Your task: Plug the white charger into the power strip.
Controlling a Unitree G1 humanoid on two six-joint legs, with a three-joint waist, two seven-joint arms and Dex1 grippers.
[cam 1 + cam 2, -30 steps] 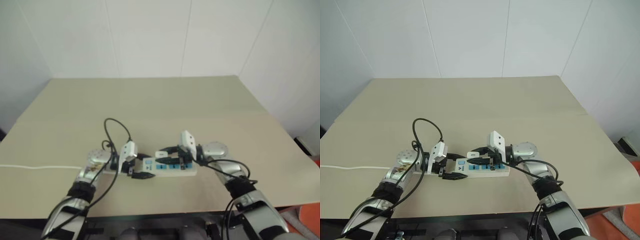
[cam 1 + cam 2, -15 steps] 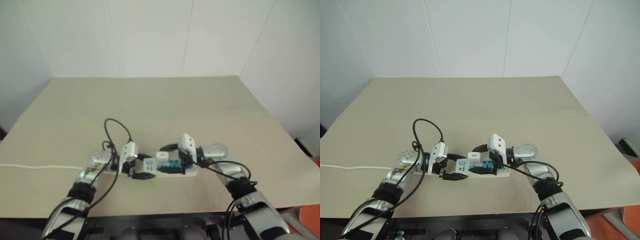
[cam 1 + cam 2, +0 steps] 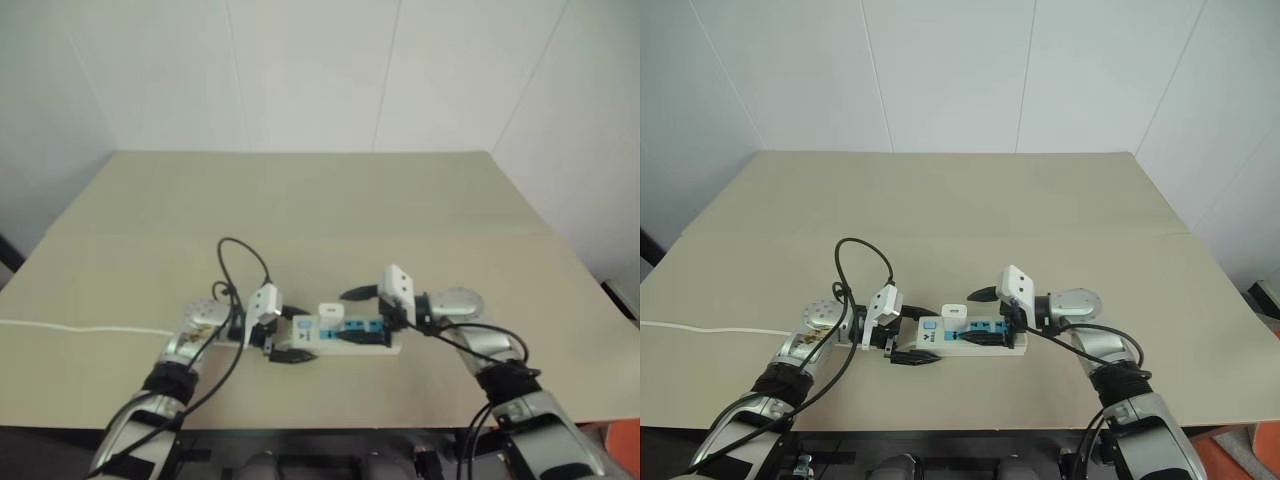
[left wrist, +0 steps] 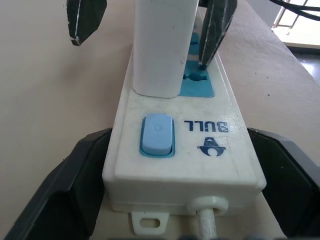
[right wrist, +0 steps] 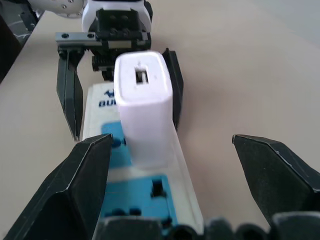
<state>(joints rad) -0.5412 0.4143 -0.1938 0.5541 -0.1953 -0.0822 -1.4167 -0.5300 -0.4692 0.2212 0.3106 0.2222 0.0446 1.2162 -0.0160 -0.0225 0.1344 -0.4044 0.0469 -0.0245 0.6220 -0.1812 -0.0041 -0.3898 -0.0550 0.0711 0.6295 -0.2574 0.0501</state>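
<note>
Both claws stand spread: the left claw (image 3: 908, 338) straddles the cord end of the power strip (image 3: 962, 342), the right claw (image 3: 977, 316) gapes by the far end. The white charger (image 3: 955, 316), a smooth rounded block, stands upright in a blue socket, near the matte beige desk's (image 3: 1040, 210) front edge.

Brand: I read "BULL", upside down as I see it from the left wrist, printed in dark blue on the power strip (image 4: 210, 150), beside its blue switch (image 4: 157, 135).
Logo: a small dark blue emblem sits next to that word.
Switch mark: a faint power symbol.
Right wrist: only "BU" of that word shows.
</note>
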